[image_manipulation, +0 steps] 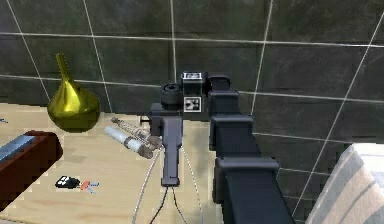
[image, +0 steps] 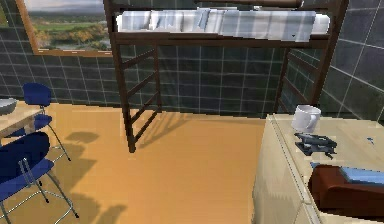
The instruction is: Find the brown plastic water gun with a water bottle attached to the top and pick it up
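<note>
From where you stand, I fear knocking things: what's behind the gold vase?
Dark tiled wall stands behind the gold vase; the vase covers the tabletop's back edge there.

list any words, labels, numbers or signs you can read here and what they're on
No text can be read anywhere in these pictures.
white squares at the arm's end: black marks, a pattern rather than letters or numbers.
small dark item on the tabletop: light specks, too small to read.
white mug: no print to be made out.
</note>
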Motion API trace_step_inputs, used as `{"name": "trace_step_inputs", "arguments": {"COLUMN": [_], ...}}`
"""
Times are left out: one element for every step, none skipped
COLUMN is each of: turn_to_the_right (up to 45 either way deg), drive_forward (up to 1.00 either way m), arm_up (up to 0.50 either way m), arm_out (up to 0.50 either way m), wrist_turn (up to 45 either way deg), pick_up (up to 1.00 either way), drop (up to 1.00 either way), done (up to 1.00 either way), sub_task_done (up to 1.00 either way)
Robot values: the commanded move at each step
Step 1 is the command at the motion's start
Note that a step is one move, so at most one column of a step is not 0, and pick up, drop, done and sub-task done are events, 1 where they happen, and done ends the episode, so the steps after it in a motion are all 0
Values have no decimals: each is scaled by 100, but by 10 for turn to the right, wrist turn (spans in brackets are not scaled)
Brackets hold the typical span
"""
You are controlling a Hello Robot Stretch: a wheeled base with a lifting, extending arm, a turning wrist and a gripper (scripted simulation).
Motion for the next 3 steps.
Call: {"name": "trace_step_inputs", "arguments": {"turn_to_the_right": [0,0,0], "drive_forward": [0,0,0], "arm_up": [0,0,0], "arm_out": [0,0,0], "wrist_turn": [450,450,450], "pick_up": [0,0,0], "drop": [0,0,0], "done": [0,0,0], "sub_task_done": [0,0,0]}}
